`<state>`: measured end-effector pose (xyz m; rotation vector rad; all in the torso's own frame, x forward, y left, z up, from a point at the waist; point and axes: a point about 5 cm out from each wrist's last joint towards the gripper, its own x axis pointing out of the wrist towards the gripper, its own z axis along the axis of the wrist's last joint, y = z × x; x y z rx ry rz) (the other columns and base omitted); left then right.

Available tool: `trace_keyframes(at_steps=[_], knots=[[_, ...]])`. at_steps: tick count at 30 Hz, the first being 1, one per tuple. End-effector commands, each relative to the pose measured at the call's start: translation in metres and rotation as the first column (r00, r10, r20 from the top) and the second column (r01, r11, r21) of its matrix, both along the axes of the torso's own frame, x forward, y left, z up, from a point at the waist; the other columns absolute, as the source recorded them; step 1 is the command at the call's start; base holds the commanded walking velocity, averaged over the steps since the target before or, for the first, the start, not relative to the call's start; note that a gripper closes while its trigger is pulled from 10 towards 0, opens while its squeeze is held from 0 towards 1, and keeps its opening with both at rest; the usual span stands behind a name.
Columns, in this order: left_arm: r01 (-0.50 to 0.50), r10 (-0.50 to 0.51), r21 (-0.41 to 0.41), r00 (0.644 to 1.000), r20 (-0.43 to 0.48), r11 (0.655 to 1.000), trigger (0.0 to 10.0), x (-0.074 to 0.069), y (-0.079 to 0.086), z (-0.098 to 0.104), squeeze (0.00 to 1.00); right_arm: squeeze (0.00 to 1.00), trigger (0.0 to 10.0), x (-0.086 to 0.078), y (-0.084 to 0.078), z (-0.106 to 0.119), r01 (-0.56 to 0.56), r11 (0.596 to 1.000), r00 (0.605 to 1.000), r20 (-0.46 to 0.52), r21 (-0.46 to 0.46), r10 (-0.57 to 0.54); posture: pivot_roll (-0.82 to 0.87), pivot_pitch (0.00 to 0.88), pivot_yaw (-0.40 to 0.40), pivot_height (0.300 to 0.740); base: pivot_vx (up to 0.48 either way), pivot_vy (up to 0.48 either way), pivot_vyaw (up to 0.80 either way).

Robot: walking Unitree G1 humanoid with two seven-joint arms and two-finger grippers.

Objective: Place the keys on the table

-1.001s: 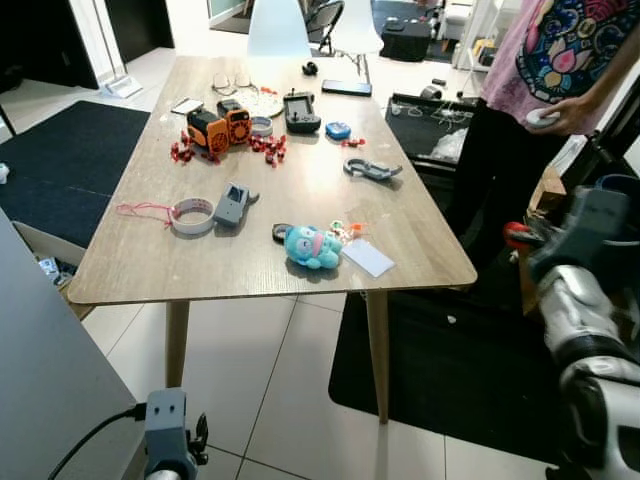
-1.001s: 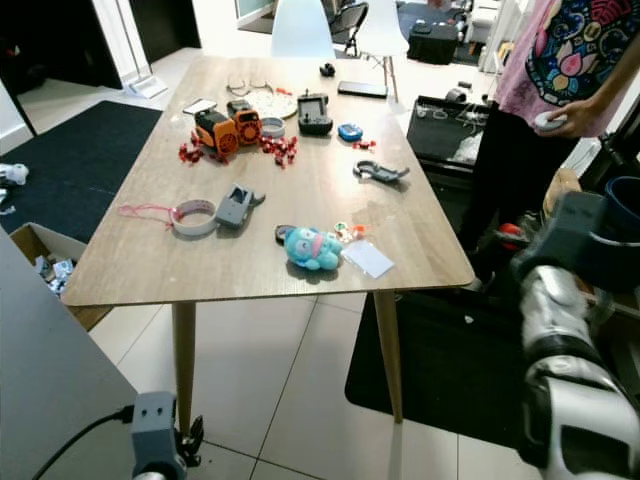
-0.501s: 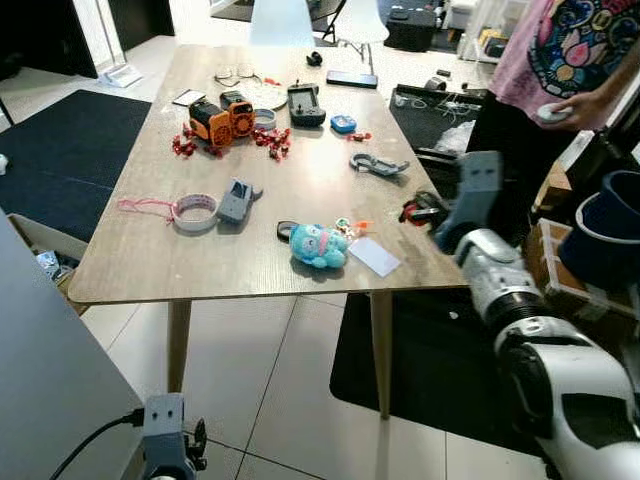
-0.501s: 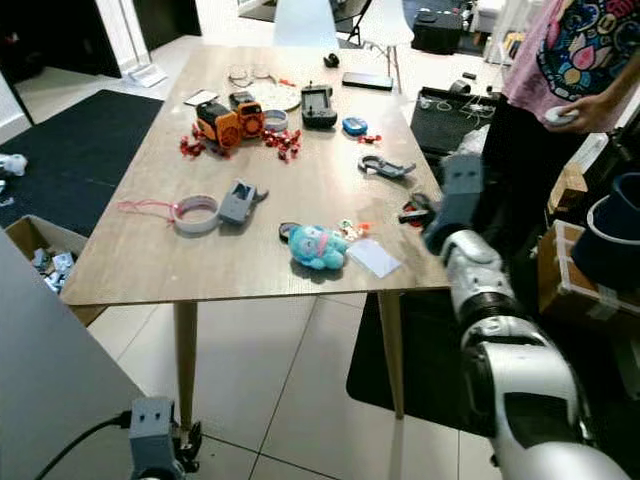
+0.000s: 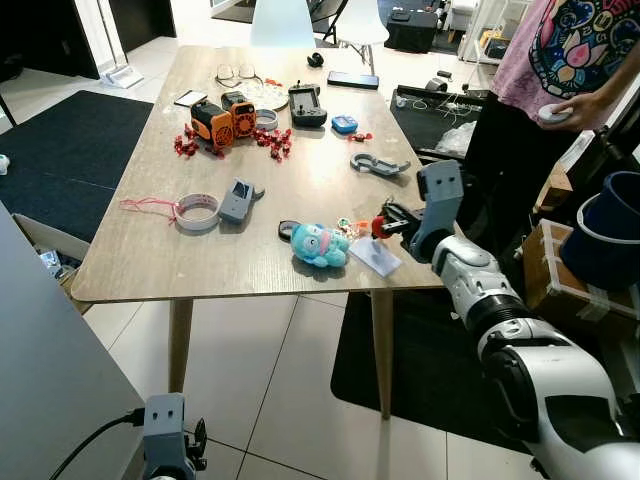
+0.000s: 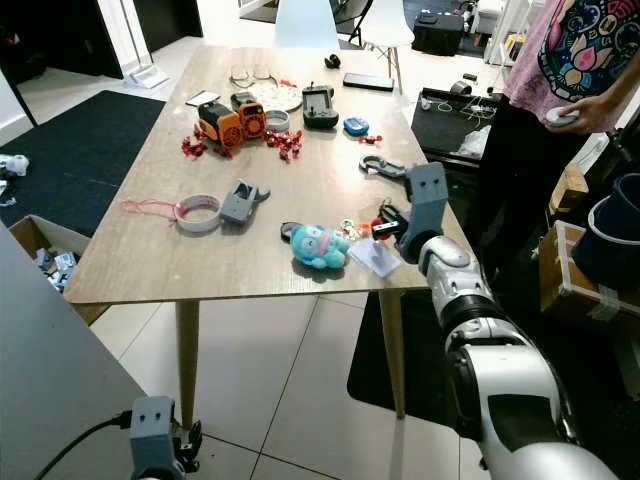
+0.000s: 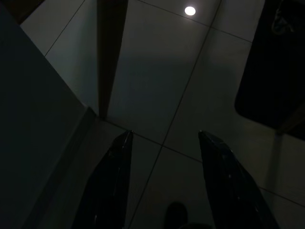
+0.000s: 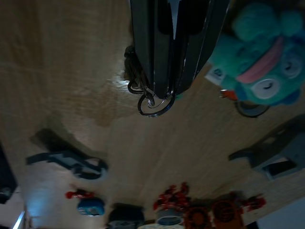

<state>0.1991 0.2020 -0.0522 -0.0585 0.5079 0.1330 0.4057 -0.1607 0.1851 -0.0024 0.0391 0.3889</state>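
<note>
Right gripper (image 6: 388, 222): fingers clamped on keys (image 8: 151, 101), rings dangling just off the table (image 6: 320, 170), plush (image 6: 318, 246) beside it. Step: placing. Next: lower, release. Left gripper (image 7: 164, 186): idle, fingers apart, over floor.

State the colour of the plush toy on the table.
Teal plush toy with a pink band, clearest in the right wrist view.

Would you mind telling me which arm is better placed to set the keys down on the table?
The right. The right gripper is shut on the keys and hangs above the table beside the teal plush toy. The left gripper is open, high above the floor tiles.
</note>
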Motion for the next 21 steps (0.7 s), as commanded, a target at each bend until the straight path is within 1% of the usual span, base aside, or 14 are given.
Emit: trace_keyframes(at_steps=[1,3,4,5,6,9,10,12,13,15,16,18,20,21], knots=[[-0.001,0.001,-0.007,1.000,-0.020,1.000,10.0,-0.004,-0.002,-0.003,0.00,0.00,10.0,0.001,0.003,0.004,-0.016,1.000,1.000,0.003,-0.017,0.016,0.06,0.099,-0.038,0.740,0.000,0.000,0.00],[-0.001,0.001,-0.007,1.000,-0.020,1.000,10.0,-0.004,-0.003,-0.003,0.00,0.00,10.0,0.001,0.003,0.005,-0.018,1.000,1.000,0.003,-0.019,0.018,0.06,0.099,-0.038,0.740,0.000,0.000,0.00],[-0.001,0.001,-0.007,1.000,-0.020,1.000,10.0,-0.004,-0.003,-0.003,0.00,0.14,10.0,0.002,0.004,0.006,-0.026,1.000,1.000,0.006,-0.013,0.026,0.06,0.095,-0.038,0.740,0.000,0.000,0.00],[-0.001,0.001,-0.007,1.000,-0.019,1.000,10.0,-0.004,-0.003,-0.003,0.00,0.14,10.0,0.002,0.005,0.006,-0.032,0.999,0.999,0.008,-0.009,0.032,0.06,0.095,-0.038,0.740,0.000,0.000,0.00],[-0.001,0.001,-0.007,1.000,-0.019,1.000,10.0,-0.003,-0.003,-0.003,0.00,0.51,10.0,0.002,0.006,0.007,-0.037,0.999,0.999,0.009,-0.006,0.037,0.06,0.094,-0.038,0.740,0.000,0.000,0.00],[-0.001,0.001,-0.007,1.000,-0.019,1.000,10.0,-0.003,-0.003,-0.003,0.00,0.51,10.0,0.002,0.006,0.008,-0.041,0.999,0.999,0.010,-0.004,0.041,0.06,0.094,-0.038,0.740,0.000,0.000,0.00],[-0.001,0.001,-0.007,1.000,-0.018,1.000,10.0,-0.003,-0.002,-0.003,0.00,1.00,10.0,0.002,0.006,0.008,-0.044,0.999,0.999,0.007,0.000,0.044,0.06,0.091,-0.038,0.740,0.000,0.000,0.00],[-0.002,0.002,-0.007,1.000,-0.018,1.000,10.0,-0.003,-0.002,-0.003,0.00,1.00,10.0,0.002,0.006,0.008,-0.038,0.999,0.999,0.010,-0.014,0.039,0.06,0.091,-0.037,0.740,0.000,0.000,0.00],[-0.002,0.002,-0.007,1.000,-0.017,1.000,10.0,-0.003,-0.002,-0.003,0.00,0.66,10.0,0.002,0.005,0.008,-0.034,0.999,0.999,0.010,-0.025,0.034,0.06,0.090,-0.036,0.740,0.000,0.000,0.00],[-0.002,0.002,-0.007,1.000,-0.017,1.000,10.0,-0.003,-0.001,-0.003,0.00,0.66,10.0,0.002,0.005,0.008,-0.030,0.999,0.999,0.009,-0.034,0.031,0.06,0.090,-0.036,0.740,0.000,0.000,0.00],[-0.002,0.002,-0.007,1.000,-0.017,1.000,10.0,-0.003,-0.001,-0.003,0.00,0.00,10.0,0.003,0.003,0.009,-0.019,0.999,1.000,0.016,-0.039,0.020,0.06,0.088,-0.036,0.740,0.000,0.000,0.00],[-0.002,0.002,-0.005,1.000,-0.019,1.000,10.0,-0.003,-0.001,-0.003,0.00,0.00,10.0,0.003,-0.003,0.013,0.016,0.999,0.999,0.040,-0.035,-0.015,0.06,0.086,-0.035,0.740,0.000,0.000,0.00],[-0.003,0.003,-0.003,1.000,-0.021,1.000,10.0,-0.003,0.000,-0.003,0.00,0.00,10.0,0.004,-0.015,0.019,0.095,0.995,0.993,0.078,-0.020,-0.093,0.06,0.084,-0.037,0.740,0.000,0.000,0.00],[-0.004,0.004,-0.003,1.000,-0.021,1.000,10.0,-0.004,0.000,-0.003,0.00,0.00,10.0,0.003,-0.029,0.021,0.176,0.984,0.979,0.100,0.020,-0.177,0.06,0.082,-0.041,0.740,0.000,0.000,0.00]])
